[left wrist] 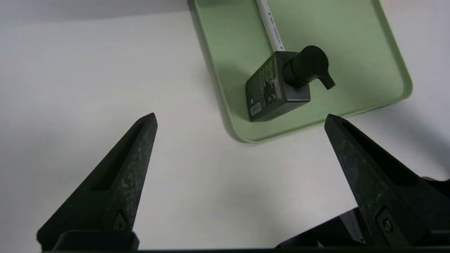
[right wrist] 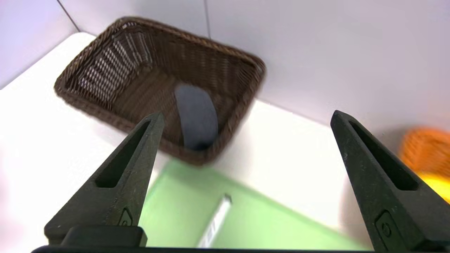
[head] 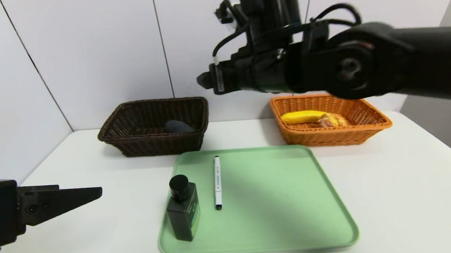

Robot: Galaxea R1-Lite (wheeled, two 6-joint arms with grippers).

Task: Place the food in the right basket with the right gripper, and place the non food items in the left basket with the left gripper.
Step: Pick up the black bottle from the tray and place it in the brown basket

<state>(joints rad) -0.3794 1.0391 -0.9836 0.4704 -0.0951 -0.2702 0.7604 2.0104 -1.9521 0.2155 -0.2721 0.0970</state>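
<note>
Tipping is the main risk judged here: the bottle (head: pixel 184 213) stands upright near the tray's (head: pixel 293 216) left edge, and a sideways push from the left gripper (left wrist: pixel 240 121), seen spread wide and empty well above the table to the bottle's left, could topple it onto the marker (head: pixel 217 181) just beside it. Farther right, the right gripper (right wrist: pixel 248 117) is held high with jaws apart and empty, between the left basket (head: pixel 148 145) holding the cloth (head: pixel 178 126) and the right basket (head: pixel 328 136) holding the banana (head: pixel 301 116) and roll (head: pixel 331 120).
</note>
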